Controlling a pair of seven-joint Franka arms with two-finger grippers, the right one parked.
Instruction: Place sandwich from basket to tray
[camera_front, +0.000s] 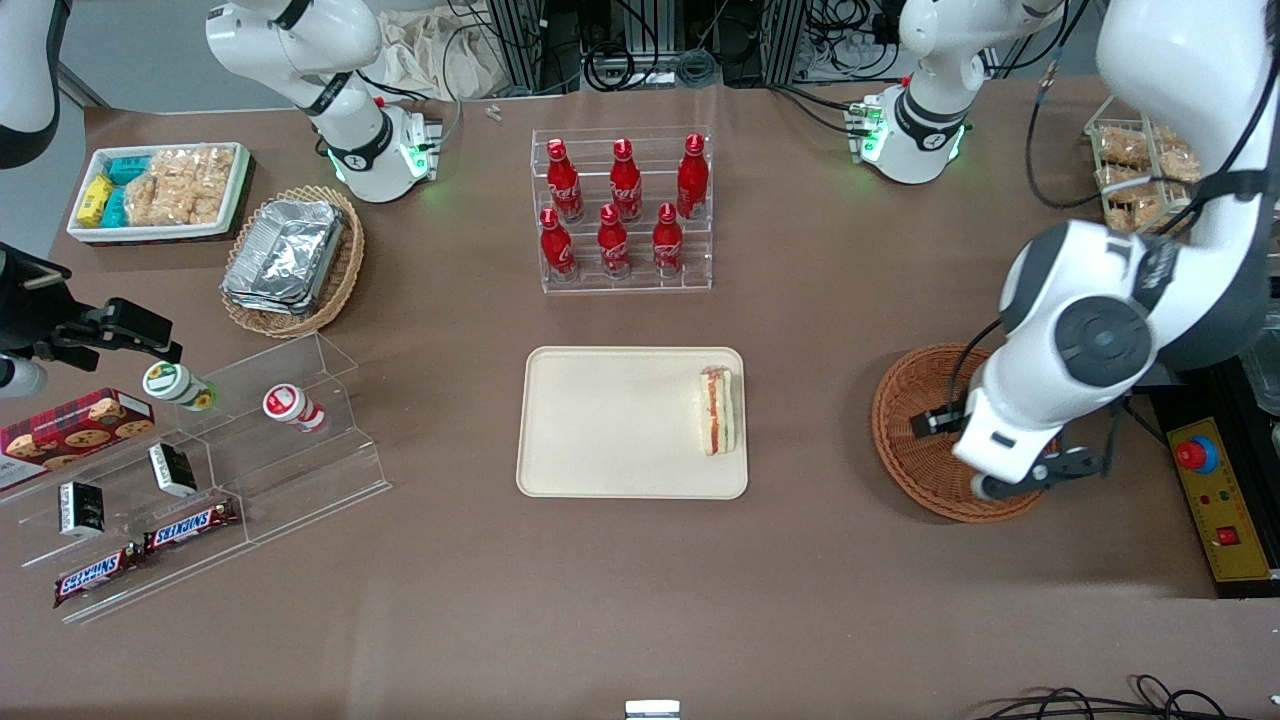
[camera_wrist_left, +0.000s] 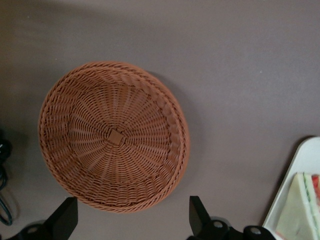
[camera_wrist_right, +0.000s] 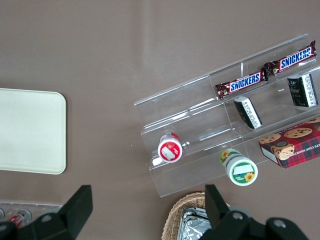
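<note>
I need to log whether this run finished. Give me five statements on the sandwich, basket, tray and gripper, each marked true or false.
1. The sandwich lies on the tray. True.
2. The basket holds a second sandwich. False: the left wrist view shows it empty.
3. The gripper is shut on the sandwich. False: its fingers stand wide open with nothing between them, above the basket.
4. The sandwich sits at the end of the tray nearest the basket. True.
5. The tray also holds a red bottle. False: the red bottles stand in a clear rack, farther from the front camera.
</note>
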